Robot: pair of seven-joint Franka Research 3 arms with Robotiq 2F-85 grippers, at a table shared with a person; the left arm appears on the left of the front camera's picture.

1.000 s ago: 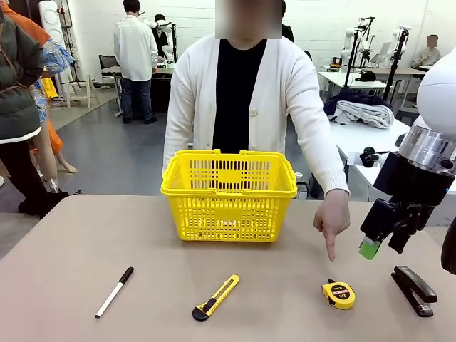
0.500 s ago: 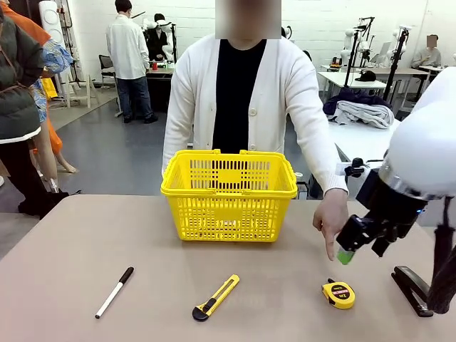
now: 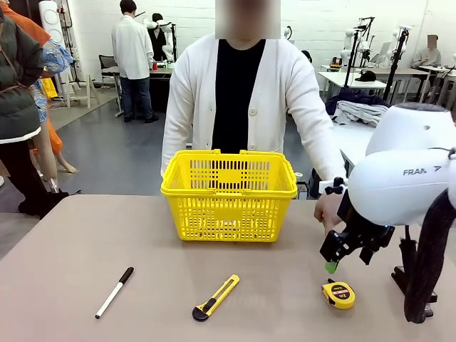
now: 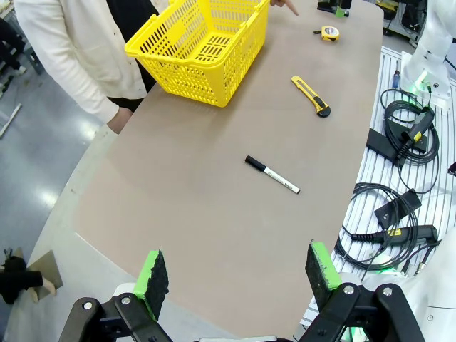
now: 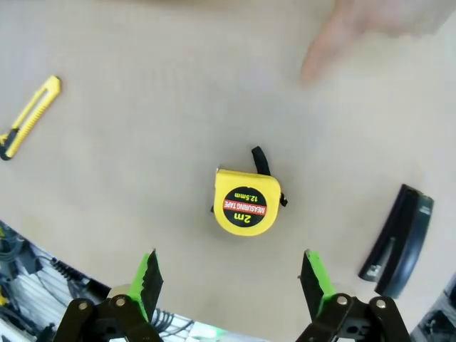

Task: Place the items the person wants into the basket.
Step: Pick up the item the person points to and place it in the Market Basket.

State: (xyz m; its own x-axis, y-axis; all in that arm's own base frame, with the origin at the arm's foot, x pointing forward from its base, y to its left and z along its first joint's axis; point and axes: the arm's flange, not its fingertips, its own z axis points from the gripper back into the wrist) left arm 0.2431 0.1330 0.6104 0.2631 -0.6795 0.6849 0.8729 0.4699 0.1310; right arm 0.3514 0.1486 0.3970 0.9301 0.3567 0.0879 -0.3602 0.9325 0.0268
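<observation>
Over the right end of the table (image 3: 71,242), your right gripper (image 3: 333,265) hangs just above the tape measure (image 3: 338,294). Its fingers are spread wide with nothing between them. From the right wrist camera the tape measure lies flat, label up, roughly centred between the two green pads. That spread looks set to straddle it, so I read this as the approach for a grasp, not yet closed.

The person's hand (image 3: 329,211) reaches down beside the gripper, near the tape measure but apart from it. This is likely the request that picks this item. Mind how close the hand is.

The basket (image 3: 228,187) stands at the far middle in front of the person, well apart from the tape measure. It looks empty from the left wrist camera.

Your left gripper (image 4: 239,274) is wide open and empty, held back over the near edge, out of the way.

Hard to read:
- The right arm and its cable cover much of the stapler (image 5: 399,239) in the front view.
- The person's fingertip is hidden behind the gripper in the front view and blurred in the wrist view.

The knife (image 3: 216,297) and marker (image 3: 114,292) lie toward the middle and left.
</observation>
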